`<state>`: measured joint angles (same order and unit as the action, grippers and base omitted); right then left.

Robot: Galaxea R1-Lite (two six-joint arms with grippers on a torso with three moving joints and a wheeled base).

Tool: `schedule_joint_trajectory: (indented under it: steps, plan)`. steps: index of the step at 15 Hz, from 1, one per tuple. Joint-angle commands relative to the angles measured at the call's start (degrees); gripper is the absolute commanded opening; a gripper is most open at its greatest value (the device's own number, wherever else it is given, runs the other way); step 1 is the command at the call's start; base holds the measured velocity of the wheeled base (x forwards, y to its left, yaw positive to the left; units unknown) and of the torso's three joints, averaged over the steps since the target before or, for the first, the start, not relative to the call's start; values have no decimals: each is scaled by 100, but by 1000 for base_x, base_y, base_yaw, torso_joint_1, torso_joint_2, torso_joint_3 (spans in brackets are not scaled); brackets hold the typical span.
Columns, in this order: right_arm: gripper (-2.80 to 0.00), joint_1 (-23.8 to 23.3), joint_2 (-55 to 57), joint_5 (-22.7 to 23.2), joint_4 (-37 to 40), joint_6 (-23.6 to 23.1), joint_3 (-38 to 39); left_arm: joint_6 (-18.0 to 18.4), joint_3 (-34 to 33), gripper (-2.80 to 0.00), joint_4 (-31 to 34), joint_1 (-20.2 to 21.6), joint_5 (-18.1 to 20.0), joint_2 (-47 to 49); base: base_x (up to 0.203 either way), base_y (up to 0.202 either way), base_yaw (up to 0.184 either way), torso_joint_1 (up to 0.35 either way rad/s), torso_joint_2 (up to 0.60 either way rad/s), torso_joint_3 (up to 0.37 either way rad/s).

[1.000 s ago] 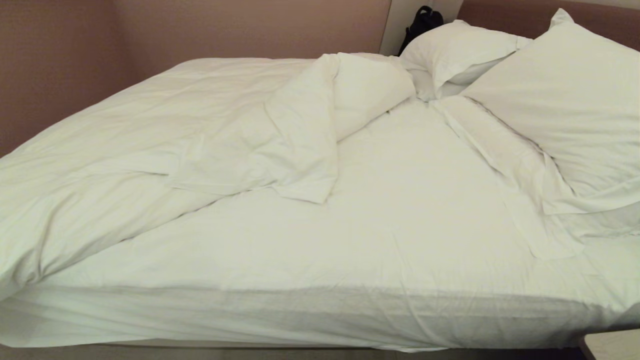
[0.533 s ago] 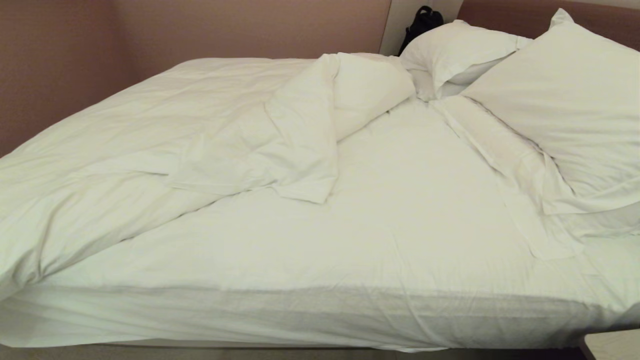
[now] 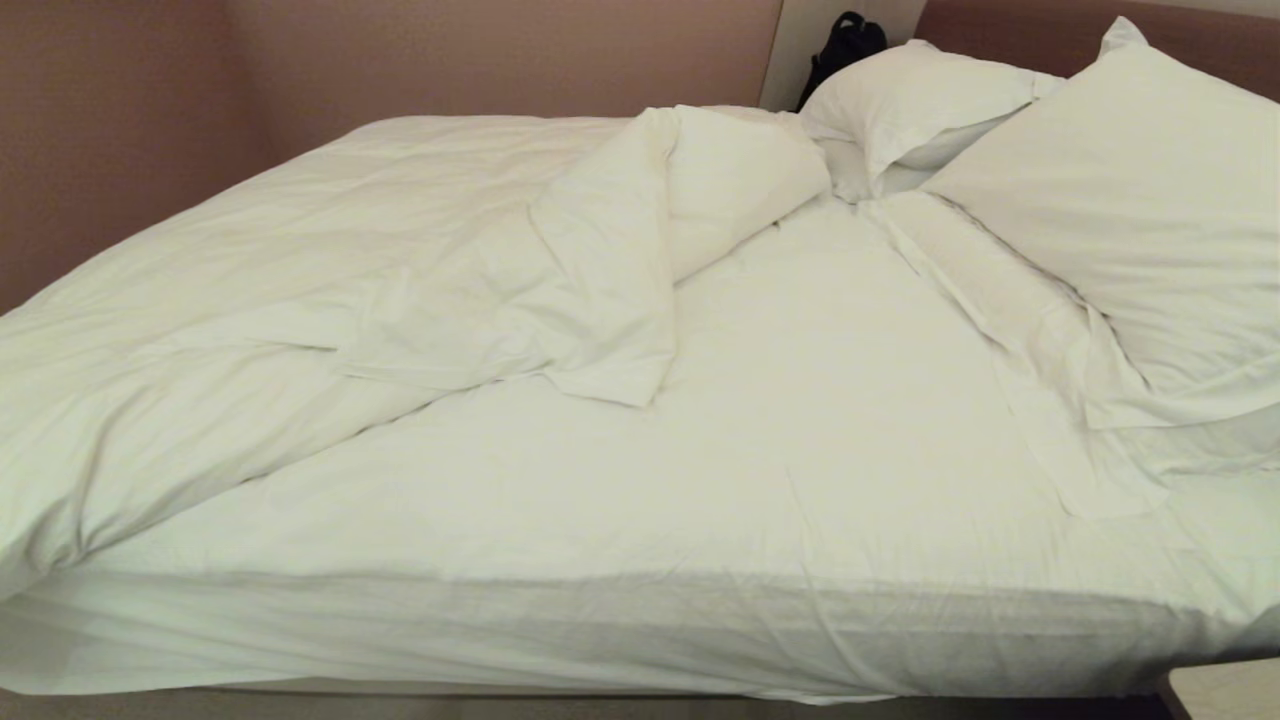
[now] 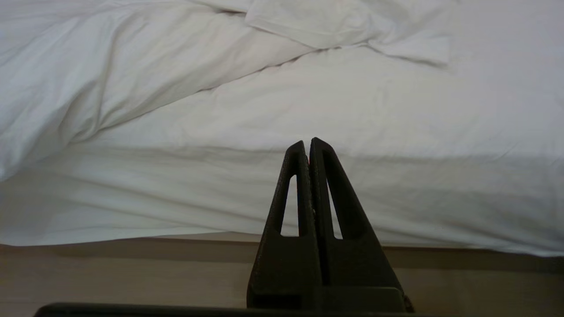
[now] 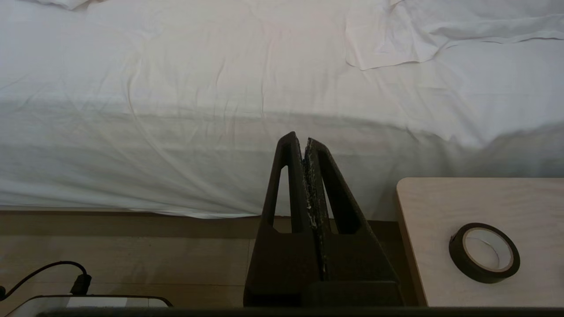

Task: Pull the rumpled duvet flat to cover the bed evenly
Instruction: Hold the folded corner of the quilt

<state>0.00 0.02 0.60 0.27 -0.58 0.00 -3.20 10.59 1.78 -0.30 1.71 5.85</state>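
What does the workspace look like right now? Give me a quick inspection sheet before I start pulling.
Surface: bed, white fitted sheet bare over the near and middle part.
Job's things: duvet bunched on the robot's left half, one corner folded back toward the middle; not yet pulled flat.
Clutter: two pillows at the head end on the right; roll of tape on a small wooden table beside the bed.
Hands: left hand shut, empty, short of the bed's near edge; right hand shut, empty, also short of the edge.
Cables: black cable on the floor near the robot.
Surroundings: brownish wall; black bag behind the pillows.
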Motion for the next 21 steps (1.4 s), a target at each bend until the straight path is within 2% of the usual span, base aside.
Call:
schedule_joint_trajectory:
  steps: [1, 5, 9, 11, 15, 21]
  plan:
    - [-280, 0, -2, 2, 0, -4, 0, -197, 440, -280, -18, -53, 4, 884, 0, 0, 0, 0, 0, 0]
    - [-280, 0, -2, 2, 0, -4, 0, -646, 1123, -280, -678, -126, 44, 3066, 0, 0, 0, 0, 0, 0]
    - [-280, 0, -2, 2, 0, -4, 0, -768, 1749, -280, -1950, -146, 191, 5407, 0, 0, 0, 0, 0, 0]
    - [-280, 0, -2, 2, 0, -4, 0, -807, 2267, -280, -2307, -173, 270, 6251, 0, 0, 0, 0, 0, 0]
    - [-280, 0, -2, 2, 0, -4, 0, -924, 3428, -280, -2534, -432, 298, 7758, 0, 0, 0, 0, 0, 0]
    - [-280, 0, -2, 2, 0, -4, 0, -996, 4277, -280, -2577, -561, 277, 9034, 0, 0, 0, 0, 0, 0]
